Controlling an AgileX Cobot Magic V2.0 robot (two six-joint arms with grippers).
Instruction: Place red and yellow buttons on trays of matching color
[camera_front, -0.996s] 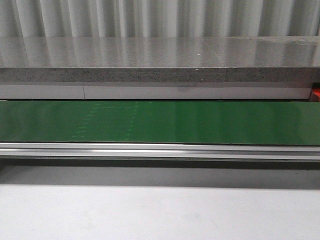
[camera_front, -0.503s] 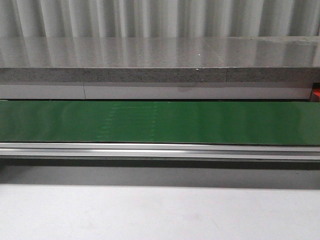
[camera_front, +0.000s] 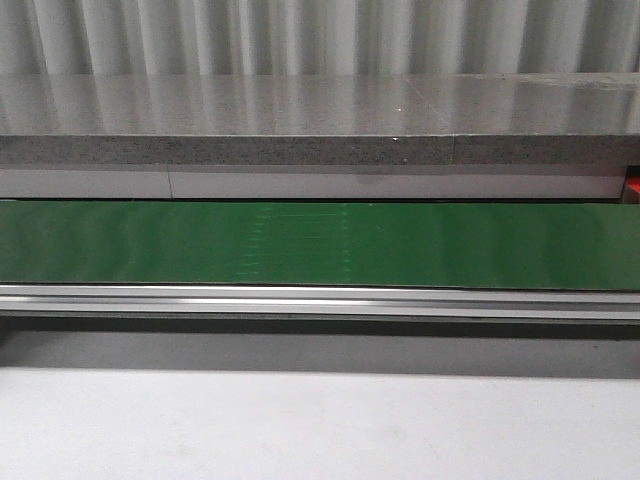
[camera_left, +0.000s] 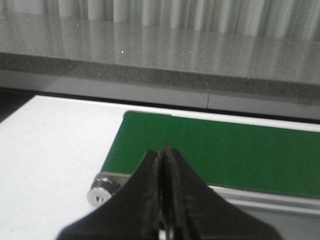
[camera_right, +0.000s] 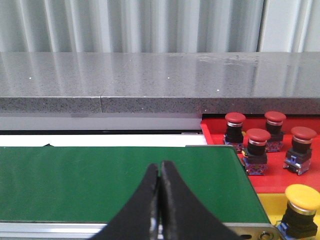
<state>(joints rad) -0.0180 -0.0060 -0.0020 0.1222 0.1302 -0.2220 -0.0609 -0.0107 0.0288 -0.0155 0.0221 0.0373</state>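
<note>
Corrugated wall behind, green conveyor belt (camera_front: 320, 245) bare. Both the left gripper (camera_left: 161, 150) and the right gripper (camera_right: 159, 170) are closed and empty — open them early. Beside the right gripper, four red buttons (camera_right: 257, 142) sit in the red tray (camera_right: 270, 182), a yellow button (camera_right: 301, 205) in the yellow tray (camera_right: 267, 210).

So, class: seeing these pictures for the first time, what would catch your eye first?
Probably the long green conveyor belt, bare across the front view. Next, in the right wrist view, four red buttons standing on the red tray past the belt's end, with a yellow button on the yellow tray beside it. Each arm's claw, left and right, is shut above the belt.
</note>
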